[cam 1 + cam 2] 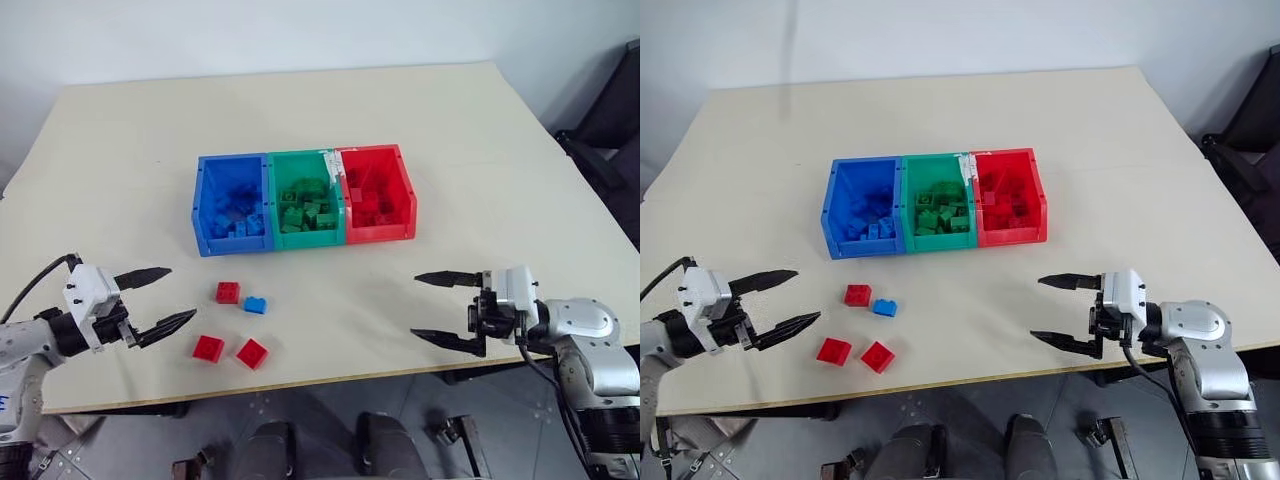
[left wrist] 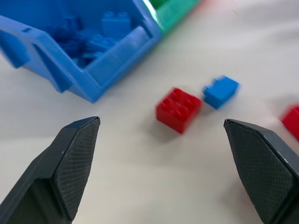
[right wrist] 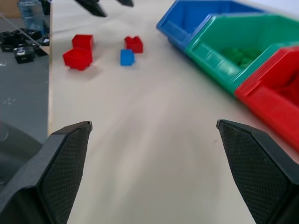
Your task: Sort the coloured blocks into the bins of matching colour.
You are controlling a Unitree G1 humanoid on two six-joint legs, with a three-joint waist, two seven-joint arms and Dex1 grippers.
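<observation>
Left gripper (image 1: 158, 300): jaws spread wide, holding nothing, hovering at the near left of the table (image 1: 500, 150), pointing toward the loose blocks.
Right gripper (image 1: 440, 310): jaws spread wide, empty, at the near right edge, pointing left, well apart from the blocks.
Loose blocks: three red (image 1: 228, 292) (image 1: 208, 348) (image 1: 252, 353) and one blue (image 1: 256, 305) on the table, in front of the blue bin (image 1: 205, 215); the blue one lies just beside the farthest red.
Bins: blue, green bin (image 1: 335, 232), red bin (image 1: 408, 205) joined in a row at mid-table, each holding blocks of its colour.
Hard to make out: single blocks inside the bins blend together; left wrist view cuts off one red block at its edge.
</observation>
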